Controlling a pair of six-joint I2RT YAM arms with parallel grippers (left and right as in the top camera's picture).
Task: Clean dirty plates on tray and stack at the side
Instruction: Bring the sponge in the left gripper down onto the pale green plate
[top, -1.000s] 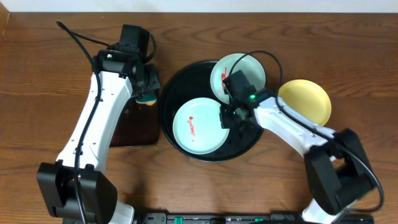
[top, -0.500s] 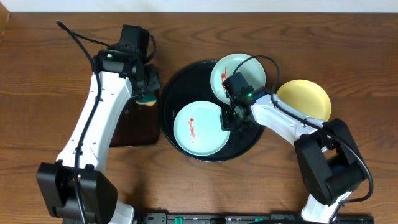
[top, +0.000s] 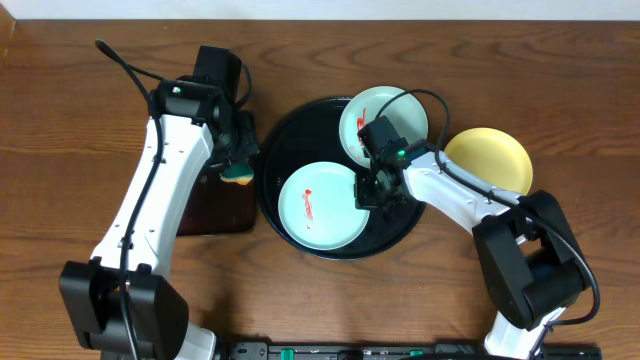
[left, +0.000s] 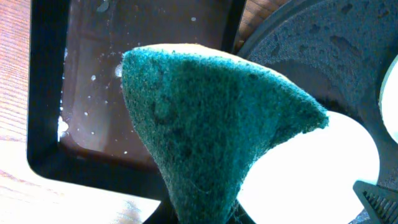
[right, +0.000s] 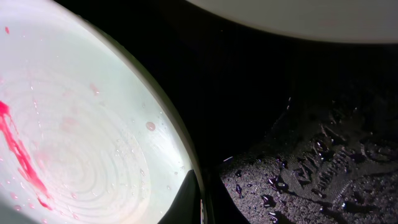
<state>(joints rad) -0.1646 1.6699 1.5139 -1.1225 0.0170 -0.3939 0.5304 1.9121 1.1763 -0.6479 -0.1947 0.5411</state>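
Observation:
A pale blue-green plate (top: 318, 205) with a red smear lies in the near half of the round black tray (top: 270, 160). My right gripper (top: 368, 190) is shut on this plate's right rim; in the right wrist view one finger (right: 198, 205) lies over the rim of the plate (right: 74, 124). A second pale blue-green plate (top: 385, 118) rests on the tray's far right rim. The pale yellow plate (top: 492, 160) sits on the table to the right of the tray. My left gripper (top: 238, 165) is shut on a green and yellow sponge (left: 211, 124), at the tray's left edge.
A rectangular black tray (top: 215, 205), wet and speckled with droplets (left: 124, 37), lies left of the round tray under my left arm. The round tray's floor (right: 311, 155) is wet. Bare wood surrounds both trays.
My left gripper has moved a little nearer with the sponge. My right arm has swung in slightly; its gripper stays at the near plate's rim.

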